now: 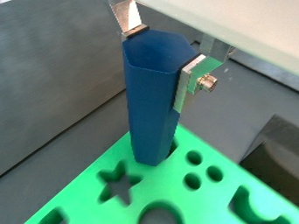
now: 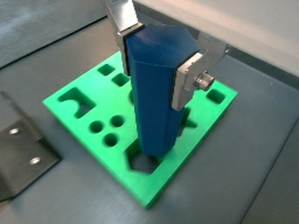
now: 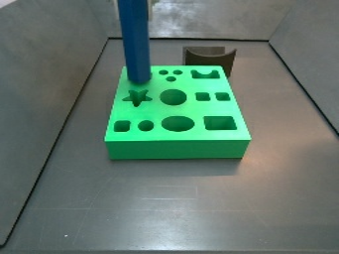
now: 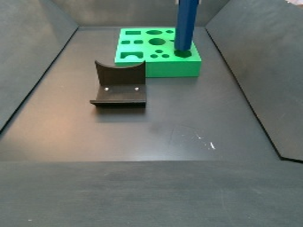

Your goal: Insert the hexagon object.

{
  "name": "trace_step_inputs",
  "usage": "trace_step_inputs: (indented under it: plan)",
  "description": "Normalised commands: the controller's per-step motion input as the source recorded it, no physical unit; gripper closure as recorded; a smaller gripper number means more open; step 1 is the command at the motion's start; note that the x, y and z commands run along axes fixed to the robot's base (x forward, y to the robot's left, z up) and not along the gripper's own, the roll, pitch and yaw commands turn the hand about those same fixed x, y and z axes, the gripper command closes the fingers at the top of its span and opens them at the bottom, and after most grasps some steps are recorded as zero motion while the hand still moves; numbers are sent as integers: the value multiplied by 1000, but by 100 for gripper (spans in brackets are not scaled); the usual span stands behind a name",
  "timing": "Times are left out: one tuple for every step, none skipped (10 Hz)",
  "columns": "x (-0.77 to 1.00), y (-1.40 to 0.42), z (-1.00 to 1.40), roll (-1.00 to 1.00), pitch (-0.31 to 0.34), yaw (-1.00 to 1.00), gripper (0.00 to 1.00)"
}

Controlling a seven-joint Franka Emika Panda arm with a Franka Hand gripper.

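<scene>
Fingers (image 1: 131, 26) clamped on blue hexagon peg (image 2: 158, 87), tip not yet in green board (image 2: 82, 114) hole; keep upright, press straight down.

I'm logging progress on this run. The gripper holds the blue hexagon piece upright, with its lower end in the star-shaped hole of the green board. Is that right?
Not quite. The gripper does hold the blue hexagon piece upright, but its lower end is still above the green board, beside the star-shaped hole, which is open in a wrist view.
</scene>
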Motion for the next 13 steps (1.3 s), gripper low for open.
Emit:
trace_step_inputs:
  plan:
    - [0,509,-277,0,-27,-160,100]
    - [-23,266,-343,0,-77,-117,100]
    - [-37,-26,-374,-11,-137,0,100]
    - [0,-229,-320,-59,-101,37,100]
    - [137,-229,-231,-83,-66,23,100]
    - [189,-100,-346,-50,-73,23,100]
    - [97,-34,-454,-9,-119,60,100]
    - [0,0,-651,77,-154,66,100]
    - [20,0,-631,157,-116,0,100]
    - [0,-9,-526,126,-81,-191,100]
    - [46,-34,-520,114,-54,-234,100]
    - [46,20,-220,-87,-100,-146,100]
    - [0,-54,0,39,0,0,100]
